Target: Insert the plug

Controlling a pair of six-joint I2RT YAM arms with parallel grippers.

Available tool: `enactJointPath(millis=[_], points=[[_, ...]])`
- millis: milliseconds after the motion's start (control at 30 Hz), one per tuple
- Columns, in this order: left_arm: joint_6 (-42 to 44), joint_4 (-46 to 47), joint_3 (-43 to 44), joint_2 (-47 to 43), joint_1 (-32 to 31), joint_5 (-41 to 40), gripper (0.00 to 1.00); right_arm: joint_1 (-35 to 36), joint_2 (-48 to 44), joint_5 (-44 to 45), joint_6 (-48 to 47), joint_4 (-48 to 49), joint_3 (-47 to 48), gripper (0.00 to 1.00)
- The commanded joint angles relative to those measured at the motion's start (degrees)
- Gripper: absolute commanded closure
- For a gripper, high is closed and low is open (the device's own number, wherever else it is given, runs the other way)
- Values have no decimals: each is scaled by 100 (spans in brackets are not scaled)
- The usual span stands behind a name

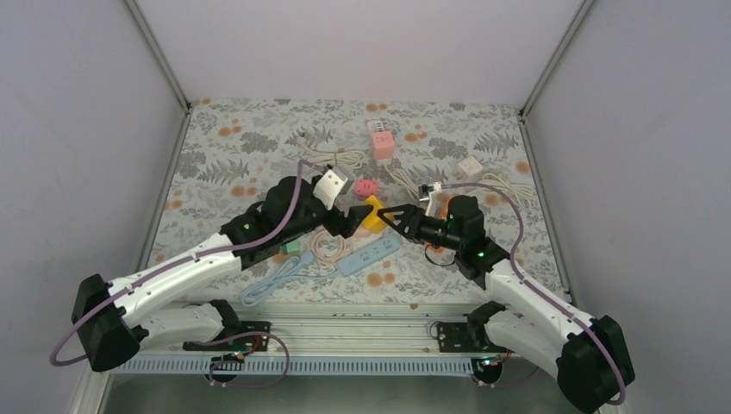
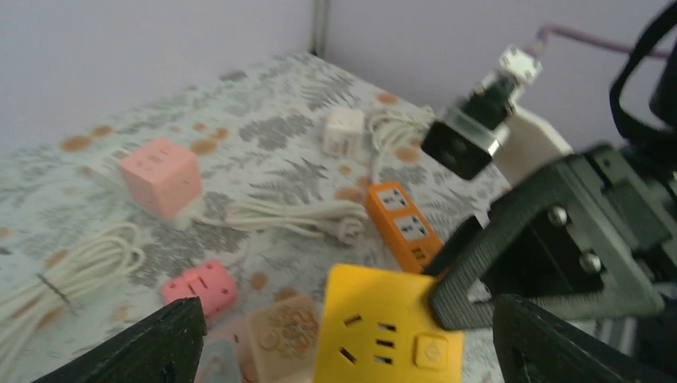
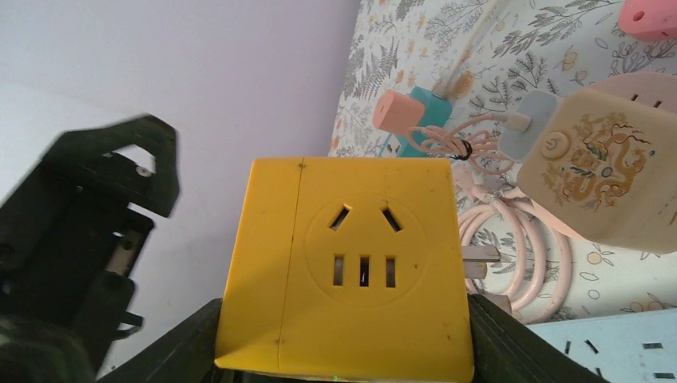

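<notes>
Right gripper (image 3: 343,323): jaws pinching the yellow socket cube (image 3: 351,263) by two opposite sides, raised above the table (image 1: 250,129) near its centre. Plug pins (image 3: 479,255) project from one face of the cube. Left gripper (image 2: 347,319): fingers spread wide, just left of the cube, not closed on it. Blue power strip (image 1: 369,255) lies just nearer.

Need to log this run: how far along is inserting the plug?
Done: the yellow cube plug is lifted off the table, clamped in the right gripper.
In hand: it hangs between the arms with its prongs bare, and the left gripper is open beside it.
Left: carry it to a socket, probably on the blue power strip below, and push the prongs in. Nothing is inserted yet.
</notes>
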Motion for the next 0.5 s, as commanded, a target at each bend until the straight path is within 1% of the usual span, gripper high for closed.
enactJointPath(millis=[0, 133, 467], points=[[41, -122, -16, 223, -10, 931, 12, 15, -173, -35, 237, 396, 164, 50], [144, -304, 92, 480, -8, 1199, 12, 12, -162, -78, 269, 323, 211, 50], [-1, -332, 145, 777, -6, 935, 14, 15, -130, -267, 331, 412, 238, 50]])
